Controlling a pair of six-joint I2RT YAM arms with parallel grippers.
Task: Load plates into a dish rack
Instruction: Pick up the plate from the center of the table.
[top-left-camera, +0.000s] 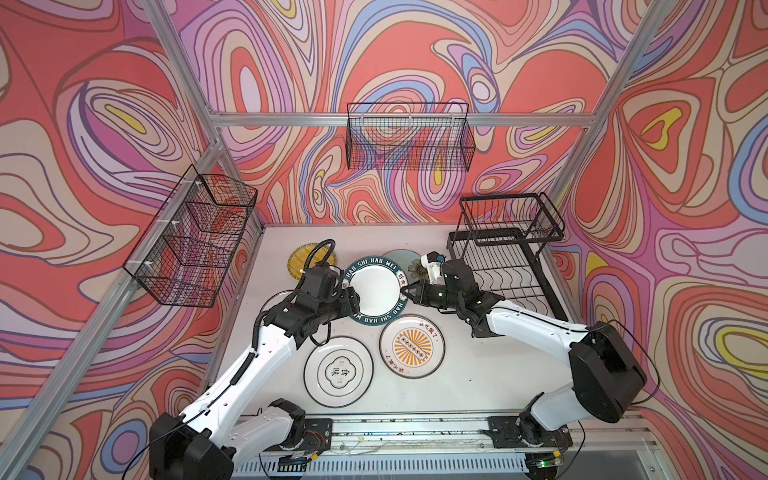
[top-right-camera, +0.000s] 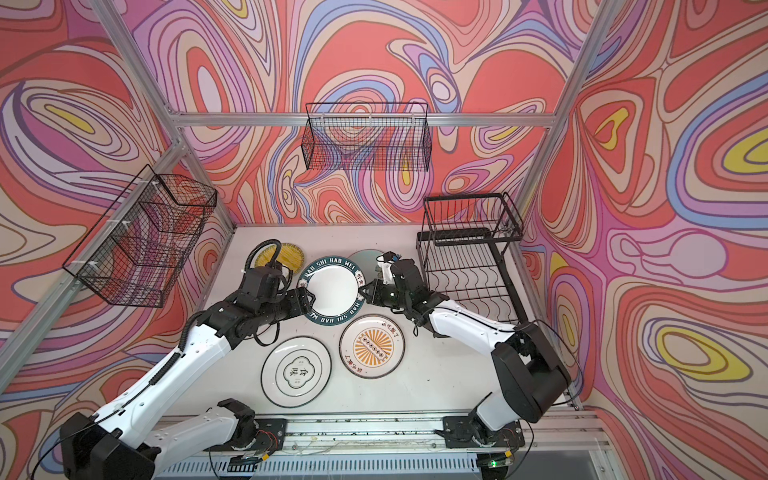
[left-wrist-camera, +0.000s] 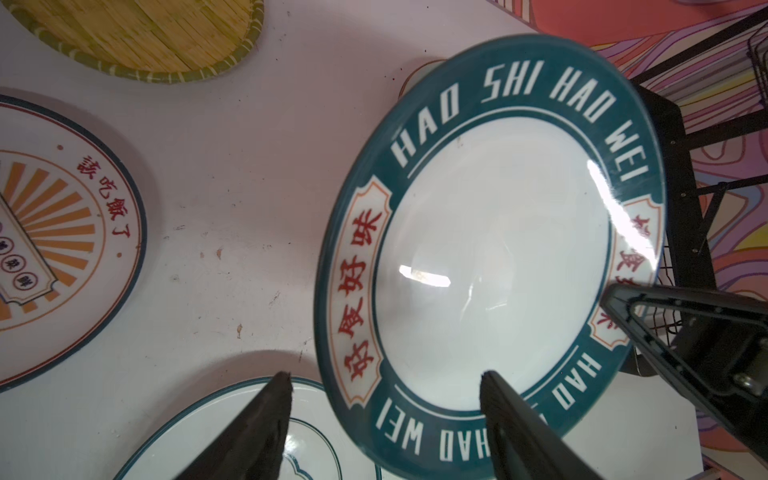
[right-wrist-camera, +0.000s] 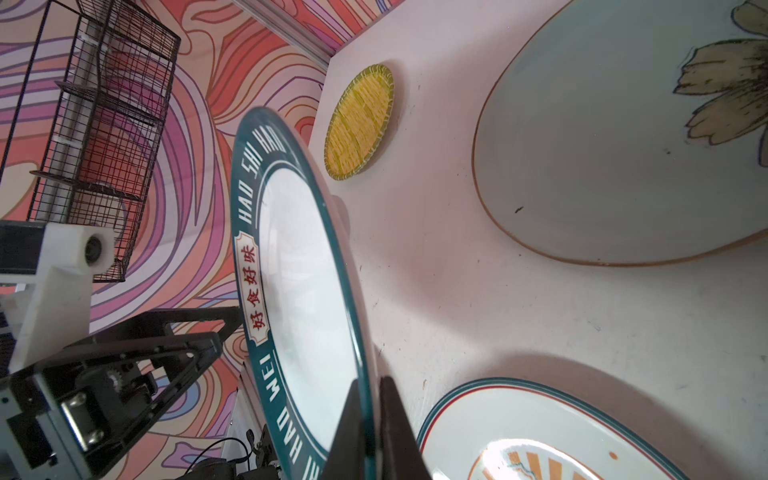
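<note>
Pinching lettered plate (top-left-camera: 374, 291) rim: right jaws; left jaws spread, straddling opposite rim.

The left arm (top-left-camera: 266, 353) and right arm (top-left-camera: 536, 328) are clad in white shells, joined by black housings. A ribbed black hose (top-left-camera: 318, 246) is looped behind the left fingers (left-wrist-camera: 266, 428), which are black and tapered; screws (right-wrist-camera: 77, 400) are seen behind them.
</note>
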